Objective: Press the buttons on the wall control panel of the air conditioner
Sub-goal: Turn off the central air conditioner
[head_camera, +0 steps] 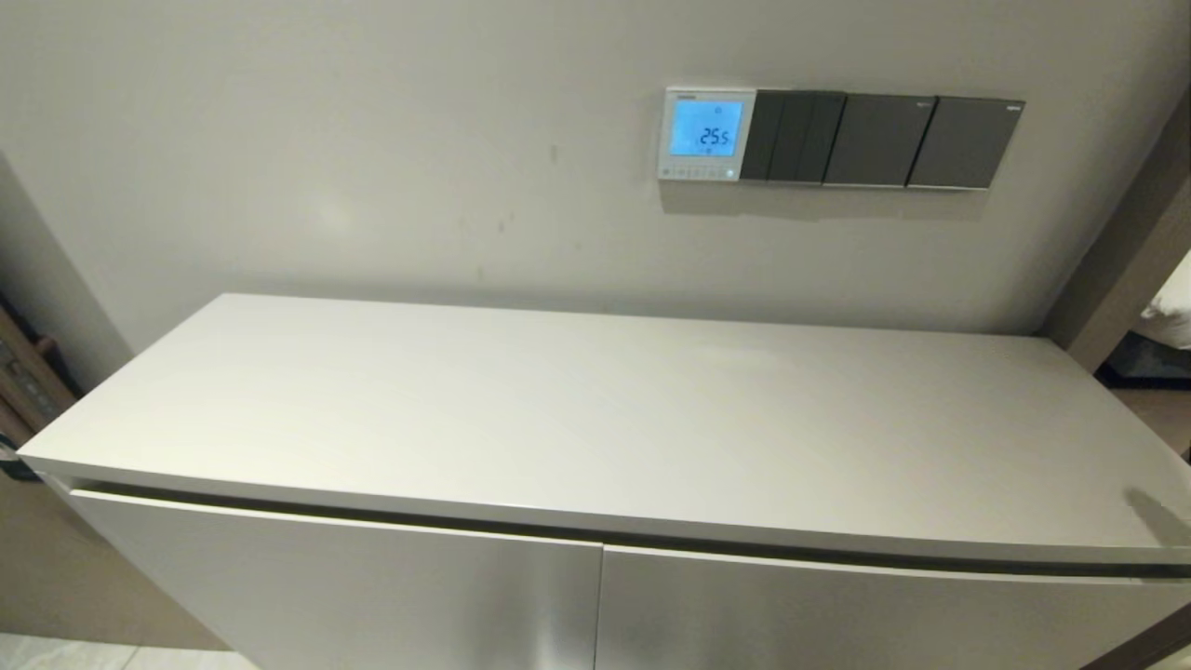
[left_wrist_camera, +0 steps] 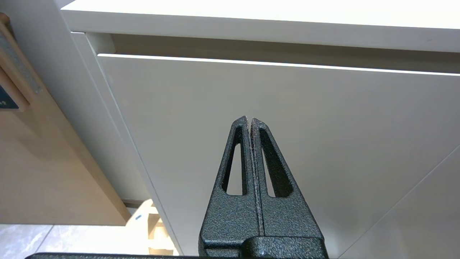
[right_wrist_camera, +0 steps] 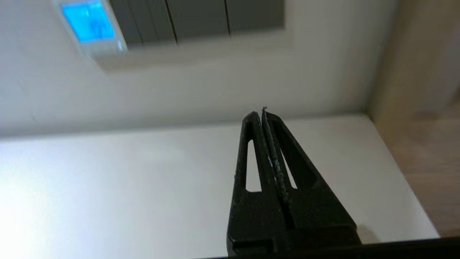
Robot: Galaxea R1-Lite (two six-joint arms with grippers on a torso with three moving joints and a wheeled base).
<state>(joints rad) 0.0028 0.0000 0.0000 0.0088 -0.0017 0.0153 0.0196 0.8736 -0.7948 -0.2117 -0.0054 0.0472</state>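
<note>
The air conditioner's wall control panel (head_camera: pixel 707 133) is a small white square on the wall with a lit blue screen reading 25.5. The buttons (head_camera: pixel 698 172) are a row of tiny pale grey dots along its bottom edge. The panel also shows in the right wrist view (right_wrist_camera: pixel 90 27), with its buttons blurred. My right gripper (right_wrist_camera: pixel 260 112) is shut and empty above the right end of the cabinet top, well short of the panel. My left gripper (left_wrist_camera: pixel 249 118) is shut and empty, low in front of the cabinet door (left_wrist_camera: pixel 287 126). Neither gripper shows in the head view.
Dark grey switch plates (head_camera: pixel 884 140) sit directly right of the panel. A white cabinet top (head_camera: pixel 595 419) runs below the wall. A wooden door frame (head_camera: pixel 1126 251) stands at the right. Wooden furniture (left_wrist_camera: pixel 43 162) stands left of the cabinet.
</note>
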